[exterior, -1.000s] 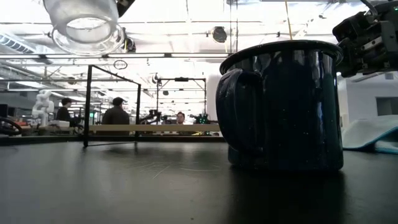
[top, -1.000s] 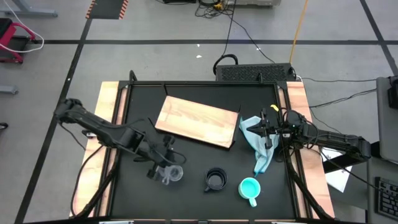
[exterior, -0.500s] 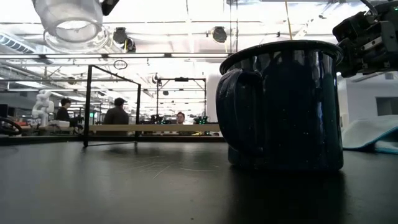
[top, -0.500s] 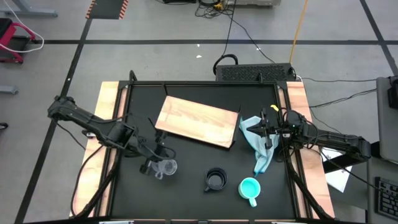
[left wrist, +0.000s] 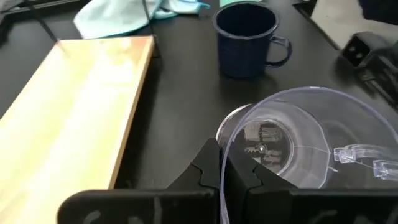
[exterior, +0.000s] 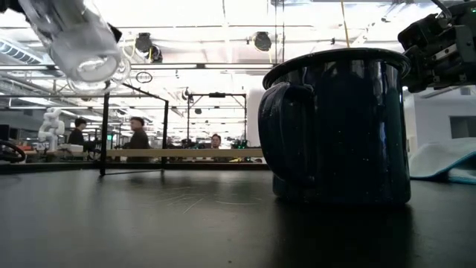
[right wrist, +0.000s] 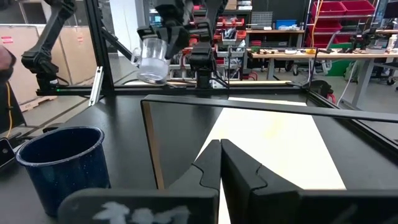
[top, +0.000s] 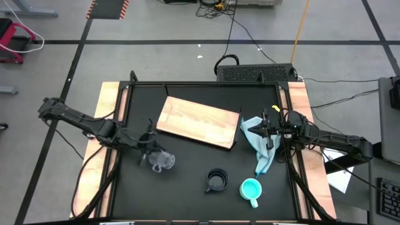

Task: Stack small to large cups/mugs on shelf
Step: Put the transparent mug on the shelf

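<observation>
My left gripper is shut on the small clear glass cup and holds it in the air over the table's left half, near the wooden board's near-left corner. The cup is tilted in the low view. The black mug and the turquoise mug stand upright on the tabletop near the front. My right gripper is shut and empty at the right, above the pale blue cloth. My left gripper holds the glass cup by its rim wall, which passes between the two fingers, so one finger seems inside and one outside. The cup is lifted clear of the table and tilted, its handle on the side away from the fingers.
The board lies flat at the table's far middle, slanted. The cloth lies crumpled between the board and the right rail. Pale wooden rails and a black frame edge the tabletop. People show in the room beyond the table in the low view.
My left gripper has drawn back toward the table's left and far edges, carrying the glass cup. The cup has stayed clear of the table and has tipped from level to tilted. My right gripper has kept still.
</observation>
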`<state>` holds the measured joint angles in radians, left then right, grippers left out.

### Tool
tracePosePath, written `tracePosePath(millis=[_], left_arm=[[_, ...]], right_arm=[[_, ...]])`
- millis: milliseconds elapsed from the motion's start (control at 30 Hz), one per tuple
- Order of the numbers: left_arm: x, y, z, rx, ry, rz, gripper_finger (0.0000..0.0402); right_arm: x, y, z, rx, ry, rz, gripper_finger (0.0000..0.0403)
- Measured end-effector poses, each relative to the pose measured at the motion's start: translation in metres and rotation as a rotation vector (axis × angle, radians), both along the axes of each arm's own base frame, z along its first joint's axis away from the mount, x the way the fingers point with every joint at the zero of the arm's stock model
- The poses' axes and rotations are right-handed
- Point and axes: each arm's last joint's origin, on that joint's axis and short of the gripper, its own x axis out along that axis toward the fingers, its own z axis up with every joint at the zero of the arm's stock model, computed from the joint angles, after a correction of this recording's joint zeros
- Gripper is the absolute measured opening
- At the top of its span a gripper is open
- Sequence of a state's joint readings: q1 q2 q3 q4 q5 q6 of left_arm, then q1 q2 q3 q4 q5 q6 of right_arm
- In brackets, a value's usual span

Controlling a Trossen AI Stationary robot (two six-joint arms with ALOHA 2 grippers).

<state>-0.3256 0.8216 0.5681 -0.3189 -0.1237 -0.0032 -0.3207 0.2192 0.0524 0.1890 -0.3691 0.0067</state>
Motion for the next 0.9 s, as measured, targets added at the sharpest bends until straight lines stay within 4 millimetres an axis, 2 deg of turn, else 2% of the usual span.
tracePosePath(millis=[167,333,400,533,633,900], left_arm=[[-0.011,0.005,-0.014,-0.010,-0.053,0.032,0.0000],[-0.013,0.006,-0.024,-0.023,-0.097,0.038,0.0000],[-0.011,0.007,-0.022,-0.038,-0.138,0.046,0.0000],[-0.005,0.008,-0.012,-0.046,-0.230,0.077,0.0000],[0.001,0.012,0.006,-0.045,-0.299,0.141,0.0000],[0.017,0.036,0.051,0.024,-0.242,0.315,0.0000]], right_arm=[[0.000,0.000,0.000,0.000,0.000,0.000,0.0000],[0.000,0.000,0.000,0.001,0.003,0.000,0.0000],[0.000,0.000,-0.001,0.002,0.006,0.000,0.0000],[0.000,0.000,-0.001,0.002,0.008,0.000,0.0000],[0.000,0.000,-0.001,0.003,0.010,0.000,0.0000],[0.000,0.000,-0.001,0.005,0.014,0.000,0.0000]])
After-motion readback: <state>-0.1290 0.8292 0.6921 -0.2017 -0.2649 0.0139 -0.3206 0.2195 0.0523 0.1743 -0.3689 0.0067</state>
